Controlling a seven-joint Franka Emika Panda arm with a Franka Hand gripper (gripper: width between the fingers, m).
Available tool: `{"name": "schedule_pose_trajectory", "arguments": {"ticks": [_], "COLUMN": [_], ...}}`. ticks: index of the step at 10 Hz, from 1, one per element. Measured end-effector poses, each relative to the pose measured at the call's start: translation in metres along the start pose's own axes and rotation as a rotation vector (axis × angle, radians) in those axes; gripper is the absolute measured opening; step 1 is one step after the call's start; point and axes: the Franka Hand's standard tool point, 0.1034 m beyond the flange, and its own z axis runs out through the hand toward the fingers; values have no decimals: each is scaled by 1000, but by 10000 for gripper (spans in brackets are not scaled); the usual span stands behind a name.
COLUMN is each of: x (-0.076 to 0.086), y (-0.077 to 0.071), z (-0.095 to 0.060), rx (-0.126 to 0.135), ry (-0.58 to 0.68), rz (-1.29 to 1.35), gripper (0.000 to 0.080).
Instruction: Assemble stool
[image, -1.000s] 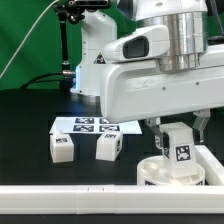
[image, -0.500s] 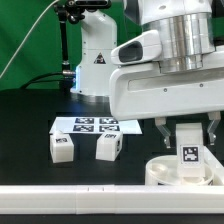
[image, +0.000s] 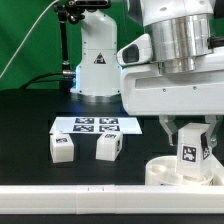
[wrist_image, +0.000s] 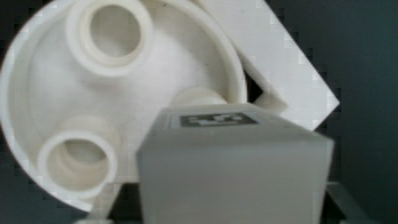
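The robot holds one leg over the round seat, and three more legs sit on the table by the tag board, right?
Not three: the exterior view shows only two there, one leg and a second leg, by the marker board. The gripper does hold the third leg over the seat.

white arm at the exterior view's right, wrist vertical, gripper pointing down, fingers clamped on a stool leg
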Motion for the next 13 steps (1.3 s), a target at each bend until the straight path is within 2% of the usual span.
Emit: {"name": "schedule_pose_trajectory", "arguments": {"ticks": [4,7,8,9,10,11,12,13], "x": [-8,-9,-10,-10,-9,-10,-10,-8], "y": [-3,-4,-4,-4,-6,-11,-15,-21], "z": [3,3,3,3,0,-5,-12,-20], "rx": [1,11,11,11,10,15,14,25], "ry": [-6,-25,-25,-25,-30,-31,-31,-31], "rz": [354,453,439,418,339,327,206,65], "gripper": [340,340,441,582,629,644,644,648]}}
